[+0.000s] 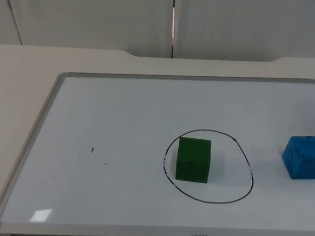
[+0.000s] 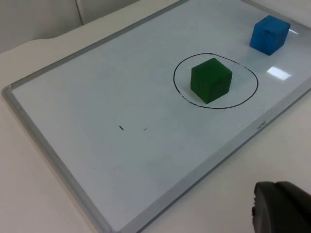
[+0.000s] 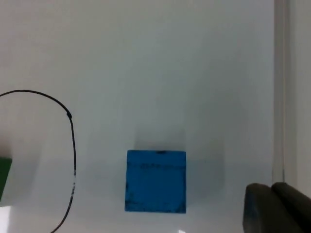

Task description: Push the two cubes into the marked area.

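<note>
A green cube (image 1: 193,160) stands inside the black hand-drawn oval (image 1: 216,202) on the whiteboard, toward the oval's left side. A blue cube (image 1: 303,157) sits outside the oval, to its right and near the board's right edge. In the left wrist view the green cube (image 2: 211,80) and blue cube (image 2: 269,34) are far from my left gripper (image 2: 282,209), which hangs off the board beyond its frame. My right gripper (image 3: 274,208) hovers well above the blue cube (image 3: 156,181) and off to one side, on the side away from the oval line (image 3: 73,145).
The whiteboard's grey frame (image 1: 36,139) rises slightly above the white table. Two small pen marks (image 1: 92,150) lie on the board's left half. The grey partition wall (image 1: 99,16) closes the table at the back.
</note>
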